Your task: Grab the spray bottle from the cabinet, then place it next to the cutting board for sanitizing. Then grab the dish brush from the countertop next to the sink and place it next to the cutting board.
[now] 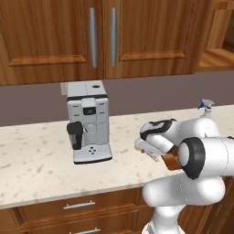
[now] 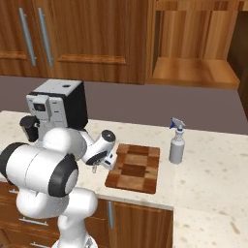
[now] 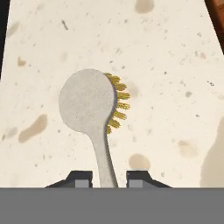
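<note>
The claw [image 3: 105, 177] hangs low over the surface [image 3: 175, 65], its two dark tips standing just apart on either side of the brush [image 3: 89, 109] handle with slim gaps showing, so the grip looks loosened rather than clamped; whether the brush already rests on the stone I cannot tell. From the right base view the claw [image 2: 99, 162] sits just beside the near-left edge of the board [image 2: 135, 167], with the bottle [image 2: 177, 145] upright just off the board's far-right corner. This looks like the release of the brush, so the sound way is to spread the tips fully, then lift straight up so neither tip drags the thin handle. The brush is pale, matte and speckled, a round flat head tapering to a narrow stem, with short yellow bristles fringing one side. The surface is beige speckled stone; the board is chequered dark and light wood.
</note>
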Controlling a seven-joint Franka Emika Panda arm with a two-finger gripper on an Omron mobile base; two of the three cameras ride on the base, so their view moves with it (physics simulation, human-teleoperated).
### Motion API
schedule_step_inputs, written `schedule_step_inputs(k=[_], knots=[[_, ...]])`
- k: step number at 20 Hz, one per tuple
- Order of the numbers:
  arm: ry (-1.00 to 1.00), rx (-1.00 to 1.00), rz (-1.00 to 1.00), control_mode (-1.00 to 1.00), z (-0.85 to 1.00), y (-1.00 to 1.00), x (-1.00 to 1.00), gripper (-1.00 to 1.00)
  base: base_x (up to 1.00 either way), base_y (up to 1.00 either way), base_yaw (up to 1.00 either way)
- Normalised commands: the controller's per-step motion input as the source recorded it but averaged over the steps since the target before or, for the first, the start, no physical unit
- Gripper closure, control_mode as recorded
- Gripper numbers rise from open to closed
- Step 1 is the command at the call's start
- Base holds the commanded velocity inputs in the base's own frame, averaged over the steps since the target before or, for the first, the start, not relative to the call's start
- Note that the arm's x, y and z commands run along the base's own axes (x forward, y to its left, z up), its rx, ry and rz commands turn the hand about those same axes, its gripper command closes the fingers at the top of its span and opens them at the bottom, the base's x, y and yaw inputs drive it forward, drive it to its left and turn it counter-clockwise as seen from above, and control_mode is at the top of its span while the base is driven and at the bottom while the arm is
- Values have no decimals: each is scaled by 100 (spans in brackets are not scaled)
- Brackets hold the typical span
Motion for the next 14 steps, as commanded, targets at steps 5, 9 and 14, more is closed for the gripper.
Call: schedule_step_inputs(k=[5, 9, 14], knots=[[-5, 0, -4, -100, -8, -2, -23, -100, 0, 0, 0], [-9, 0, -1, -100, 9, 0, -29, -100, 0, 0, 0], [-11, 0, 0, -100, 45, 0, -50, -100, 0, 0, 0]])
